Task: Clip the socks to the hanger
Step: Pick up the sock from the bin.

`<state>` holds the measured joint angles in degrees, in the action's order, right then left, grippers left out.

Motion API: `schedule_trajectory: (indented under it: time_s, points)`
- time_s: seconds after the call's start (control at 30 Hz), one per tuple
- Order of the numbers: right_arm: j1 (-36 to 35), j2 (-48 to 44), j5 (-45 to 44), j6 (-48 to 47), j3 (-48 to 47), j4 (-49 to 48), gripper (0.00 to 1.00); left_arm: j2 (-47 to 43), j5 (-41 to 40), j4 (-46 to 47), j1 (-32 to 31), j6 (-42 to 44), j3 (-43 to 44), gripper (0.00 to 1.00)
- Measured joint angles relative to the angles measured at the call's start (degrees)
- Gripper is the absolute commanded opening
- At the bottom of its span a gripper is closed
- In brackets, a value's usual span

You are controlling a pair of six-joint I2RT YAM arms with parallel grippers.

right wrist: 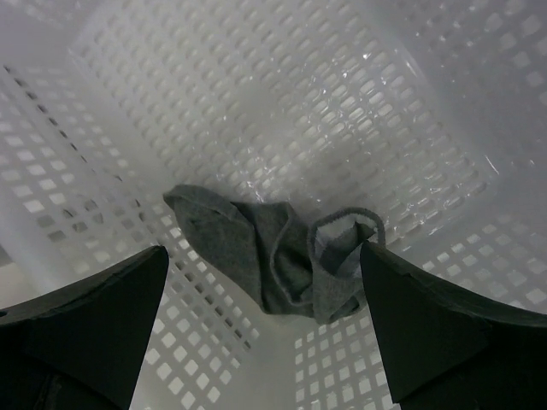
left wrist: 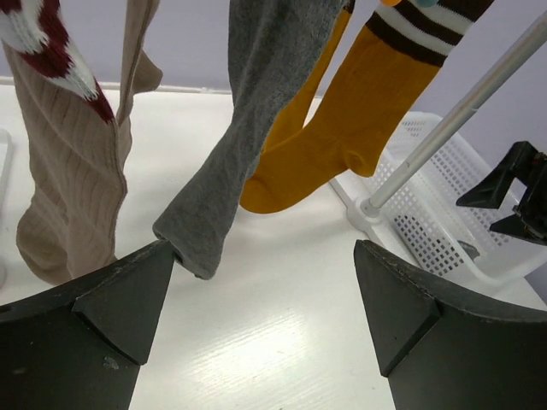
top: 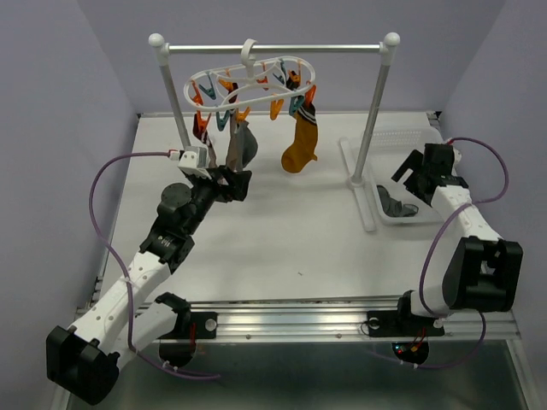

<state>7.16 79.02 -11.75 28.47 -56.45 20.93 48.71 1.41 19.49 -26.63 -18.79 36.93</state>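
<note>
The white oval hanger (top: 248,85) hangs by its hook from the rail, with orange and teal clips around its ring. Clipped to it are a mustard sock (top: 301,147) with a striped cuff, a grey sock (top: 244,145) and a tan ribbed sock (left wrist: 68,162). My left gripper (top: 235,181) is open just below the hanging grey sock (left wrist: 248,128), whose toe touches the left finger (left wrist: 128,299). My right gripper (top: 408,175) is open inside the basket, over a crumpled grey sock (right wrist: 273,252) lying on the basket floor between its fingers, with nothing held.
A silver rail (top: 273,49) on two white posts (top: 376,111) spans the back of the table. The white perforated basket (top: 402,135) stands at the right, beside the right post's foot. Purple walls close in the back and sides.
</note>
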Motion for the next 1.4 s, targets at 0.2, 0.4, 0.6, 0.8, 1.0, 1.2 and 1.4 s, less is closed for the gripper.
schedule_trajectory:
  time_s: [0.2, 0.4, 0.6, 0.8, 1.0, 1.2, 1.4]
  points:
    - [-0.28, 8.13, 3.17, -7.08, -5.64, 7.1, 1.0, -0.66, -1.25, -0.72, 0.0, 1.64, 0.94, 0.99]
    - [-0.33, 14.56, 5.31, -13.57, -8.72, 11.1, 1.0, -2.84, -3.54, -3.56, 0.0, 3.52, 3.13, 0.99]
    - [-0.33, 17.03, 4.26, -17.2, -8.79, 14.64, 0.99, -3.67, -4.39, -4.02, 0.0, 4.98, 3.76, 0.99]
    - [-0.33, 18.03, 4.24, -17.79, -8.79, 15.45, 0.78, -3.67, -4.42, -5.46, 0.0, 6.36, 4.76, 0.99]
    - [-0.33, 20.0, 4.68, -17.77, -8.79, 15.91, 0.61, -3.8, -4.09, -5.75, 0.0, 7.15, 5.14, 0.99]
    - [-0.35, 20.24, 4.92, -17.46, -8.79, 15.89, 0.17, -3.87, -2.91, -5.6, 0.0, 7.48, 5.46, 0.99]
    - [-0.35, 20.09, 4.48, -16.65, -8.87, 15.37, 0.01, -3.96, -1.81, -5.18, 0.0, 7.61, 5.49, 0.99]
